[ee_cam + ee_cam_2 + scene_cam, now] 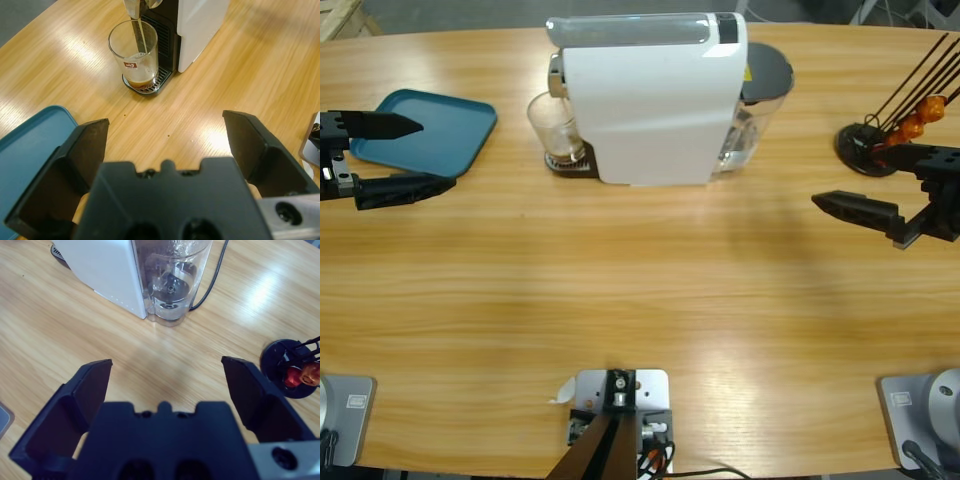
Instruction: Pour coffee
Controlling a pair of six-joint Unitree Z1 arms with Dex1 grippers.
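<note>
Left gripper [165, 145]: matte black, two wedge-shaped jaws, blocky body, round screw recesses, silver-grey plate at corner. Right gripper [165, 385]: same black build, same silver-grey plate.

One coffee machine [650, 100], one glass [552, 125], one teal tray [425, 130], one skewer stand [870, 148], two arms
</note>
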